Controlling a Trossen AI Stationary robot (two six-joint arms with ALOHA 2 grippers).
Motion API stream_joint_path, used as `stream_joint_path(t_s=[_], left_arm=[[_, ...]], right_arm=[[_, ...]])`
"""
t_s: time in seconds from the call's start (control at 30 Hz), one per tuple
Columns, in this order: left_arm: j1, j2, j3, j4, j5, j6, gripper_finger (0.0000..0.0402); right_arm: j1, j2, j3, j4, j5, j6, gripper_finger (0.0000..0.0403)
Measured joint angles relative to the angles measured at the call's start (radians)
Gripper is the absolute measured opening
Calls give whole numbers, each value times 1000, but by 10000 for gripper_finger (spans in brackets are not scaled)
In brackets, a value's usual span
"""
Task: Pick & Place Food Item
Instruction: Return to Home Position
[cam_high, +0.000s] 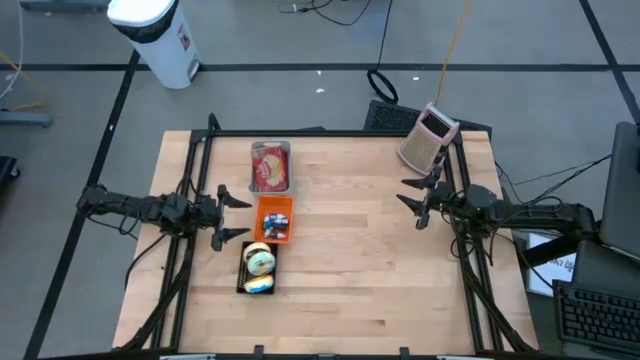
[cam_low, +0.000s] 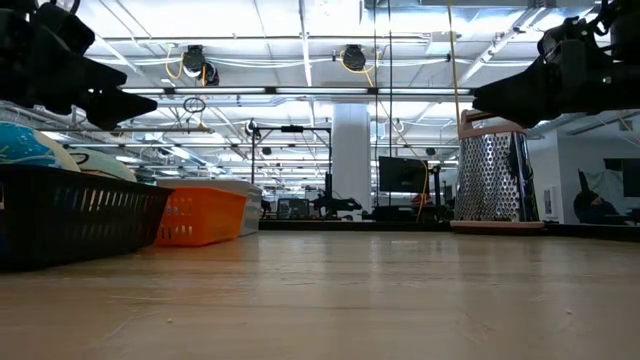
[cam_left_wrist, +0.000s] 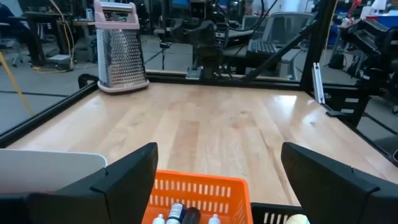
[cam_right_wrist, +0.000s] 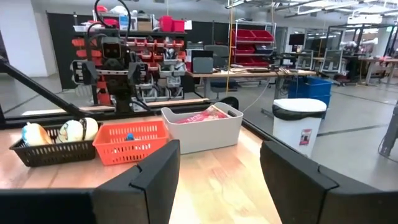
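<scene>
- The black bin (cam_high: 242, 280), holding the donuts (cam_high: 261, 261), sits lower centre-left in the high view, its long axis running up the frame.
- The left gripper (cam_high: 231, 216), spread and empty, hangs just upper left of it, the nearer one.
- The right gripper (cam_high: 409, 195), also spread, waits well apart at right.

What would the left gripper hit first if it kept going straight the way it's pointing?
Likely nothing nearby: the left gripper points over the orange bin, and the low view shows it above that rim. Farther across, the right gripper faces it; depth unclear.
</scene>
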Motion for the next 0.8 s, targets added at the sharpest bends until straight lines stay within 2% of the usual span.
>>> stream_joint_path(t_s=[0.8], left_arm=[[0, 0, -1, 2, 0, 8, 340]], right_arm=[[0, 0, -1, 3, 0, 3, 210]])
